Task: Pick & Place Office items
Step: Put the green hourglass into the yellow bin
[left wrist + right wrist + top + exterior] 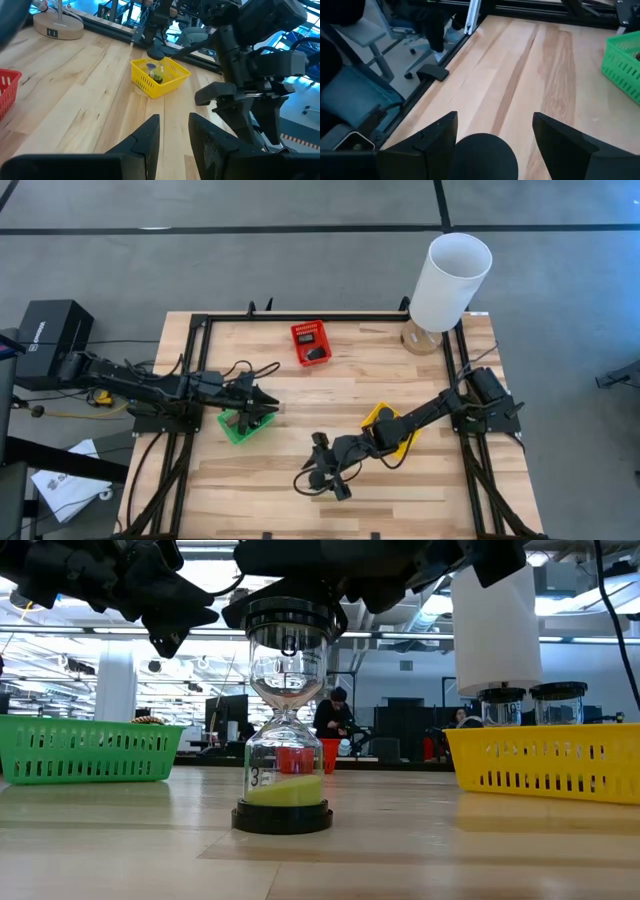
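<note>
A: Panel one, overhead. Where did I have the claws?

B: My right claw (322, 470) stood low over the near middle of the counter (400, 380), fingers spread wide to either side of the sand timer (286, 720), its black cap (482, 152) between them but not yet pinched. My left claw (262, 402) hung over the green basket (243, 425), fingers nearly together, a narrow gap between them, nothing visibly held.

A: And the timer itself?

B: Upright directly beneath the right claw, on bare wood, with the yellow basket (388, 425) just behind that claw's arm and the green basket well off to its side.

A: Risks, in my judgement?

B: The timer was tall and narrow-waisted. A finger brushing the cap before closing evenly could tip it; clear glass or plastic walls and a smooth round cap could slip from a loose grip.

A: Materials?

B: Clear bulbs, yellow-green sand settled low, black disc base. Baskets were slotted plastic; the red basket (310, 342) lay off to one side of the left claw. The counter was pale planked wood.
</note>
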